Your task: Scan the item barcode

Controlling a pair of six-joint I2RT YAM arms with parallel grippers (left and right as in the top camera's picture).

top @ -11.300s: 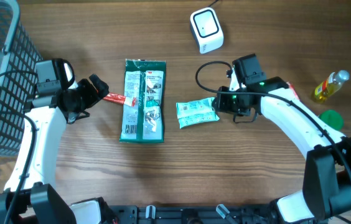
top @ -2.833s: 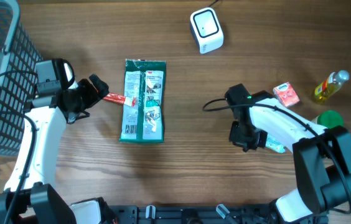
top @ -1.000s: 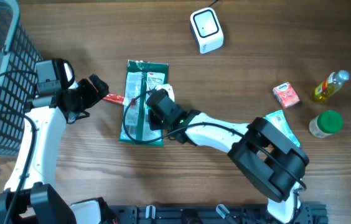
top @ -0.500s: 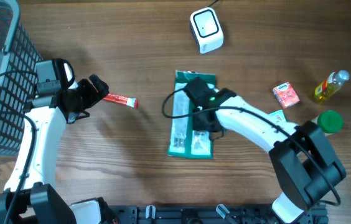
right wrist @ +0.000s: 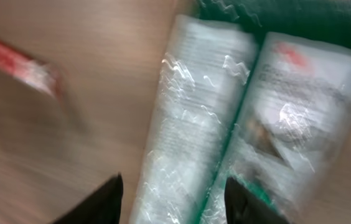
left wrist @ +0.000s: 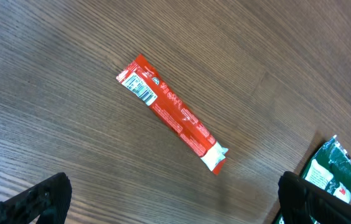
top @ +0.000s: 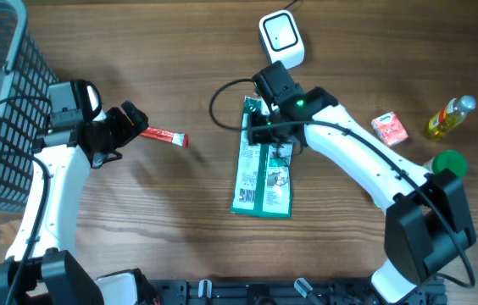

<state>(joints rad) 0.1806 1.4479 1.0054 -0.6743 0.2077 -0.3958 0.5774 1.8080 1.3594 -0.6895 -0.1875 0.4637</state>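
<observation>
The green packet (top: 263, 180) lies flat on the counter (top: 137, 229), its far end close to the scanner (top: 280, 38). The right tool (top: 264, 132) sits over that end. Through the blur, its fingers look parted and grip nothing. The left tool (top: 130, 119) is spread wide and empty. The scan itself seems not yet done.

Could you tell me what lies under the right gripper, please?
A green packet, flat on the table; the right gripper hides its top end.

Pink box (top: 389, 128) sits beside yellow bottle (top: 449, 117), basket (top: 19, 93) far left.
</observation>
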